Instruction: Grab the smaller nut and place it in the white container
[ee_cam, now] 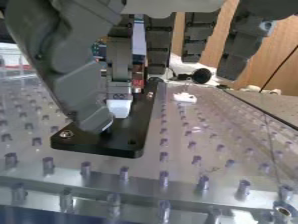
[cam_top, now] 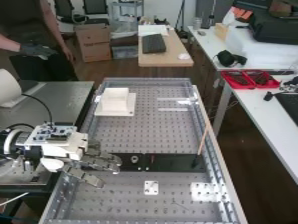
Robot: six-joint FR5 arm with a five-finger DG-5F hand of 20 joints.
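High view: the white arm (cam_top: 56,150) comes in from the left, and its dark grey hand (cam_top: 100,161) is low over the left end of the flat black bar (cam_top: 174,162), covering the smaller nut's place there. Whether the hand is pinching that nut or is empty, I cannot tell; nor can I make out for certain whether the nut is on the bar or in the hand's grasp. Just beside the hand, toward the right, the bearing (cam_top: 134,159) stands on the bar. The white container (cam_top: 115,103) is well apart from all this, toward the far left corner of the perforated counter (cam_top: 146,137), with a flat white base under it. A thin wooden stick (cam_top: 202,142) with a dark lower end slants up at the right end of the bar, and a small white plate (cam_top: 151,188) lies on the near side of the bar. Over on the side table (cam_top: 269,116) are red trays (cam_top: 250,79) (two of them, side by side, with things in them). Seen from the wrist, the hand reaches down over the bar, and a metal screw (ee_cam: 66,134) is set in the bar near its rounded end.
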